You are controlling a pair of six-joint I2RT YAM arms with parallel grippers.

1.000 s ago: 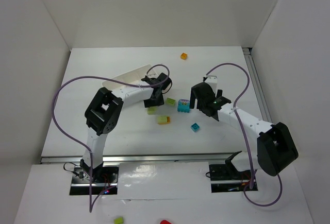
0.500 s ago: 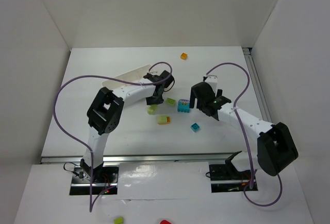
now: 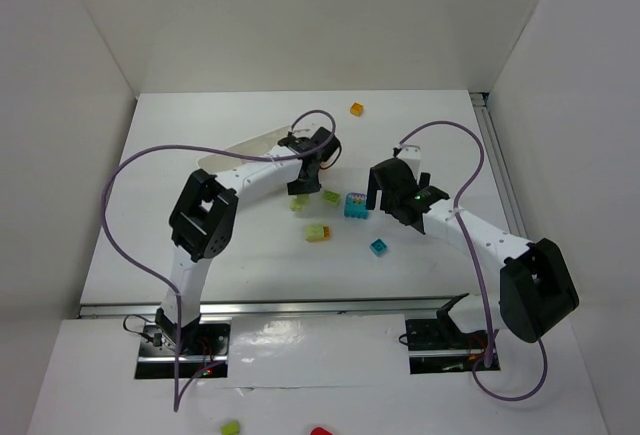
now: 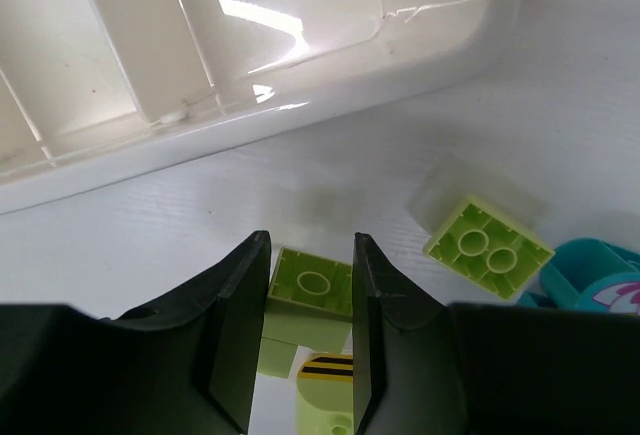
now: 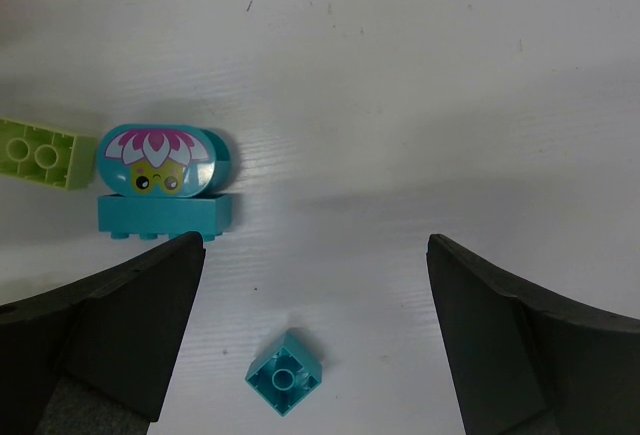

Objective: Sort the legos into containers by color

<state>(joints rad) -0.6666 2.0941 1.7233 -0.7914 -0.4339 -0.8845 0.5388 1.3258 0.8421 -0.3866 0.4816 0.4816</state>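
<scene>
Left gripper (image 4: 311,247) has shifted toward the white tray (image 4: 420,45) w/ a lime brick (image 4: 311,290) pinched between its fingers, tray wall just ahead. Brick's light, stiff, slick plastic, so keep your hold on the flat side walls, not the studs. Second lime brick (image 4: 488,247) lies ahead-right of that claw. Right gripper (image 5: 315,245) gapes wide, empty. Printed cyan block (image 5: 166,187) sits ahead-left of it; small cyan brick (image 5: 284,372) lies between its fingers on the table.

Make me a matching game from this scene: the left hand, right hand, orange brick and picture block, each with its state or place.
1. left hand
2. right hand
3. orange brick
4. picture block

A. spread wide, holding nothing
B. alone at the back
C. cyan, near the middle
D. gripping a green brick

Pairs: 1-D, 2-A, 3-B, 4-C
</scene>
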